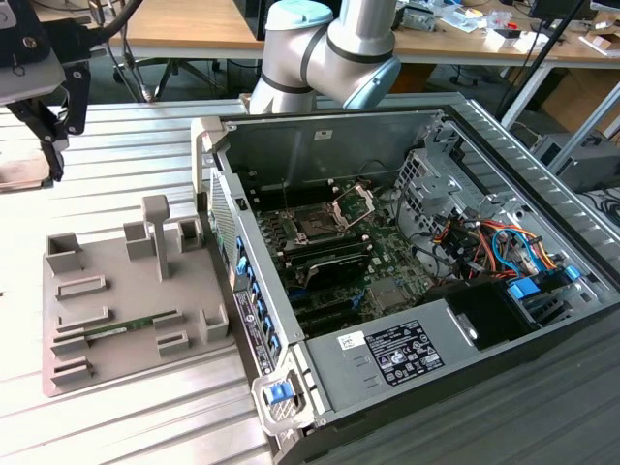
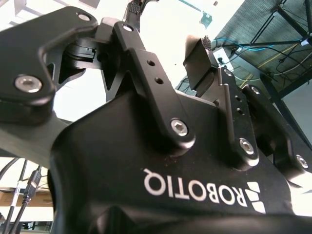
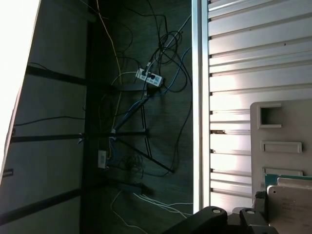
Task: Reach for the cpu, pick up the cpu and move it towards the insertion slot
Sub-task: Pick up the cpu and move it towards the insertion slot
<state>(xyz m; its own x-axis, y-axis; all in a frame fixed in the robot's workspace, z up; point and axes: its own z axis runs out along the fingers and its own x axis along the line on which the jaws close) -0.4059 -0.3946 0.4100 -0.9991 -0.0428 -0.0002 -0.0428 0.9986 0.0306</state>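
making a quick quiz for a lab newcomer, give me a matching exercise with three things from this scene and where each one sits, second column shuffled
Things
1. long thin green memory stick
2. square dark insertion slot with a silvery metal frame
3. bundle of orange and blue cables

Places
A. inside the open metal computer case, at its end toward the exterior view's right
B. lying in a recess of the grey plastic tray
C. on the green board, beside the raised hinged bracket

Pairs: 1-B, 2-C, 3-A

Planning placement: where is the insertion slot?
In the exterior view, the insertion slot sits mid-frame on the motherboard inside the open computer case, beside its raised bracket.
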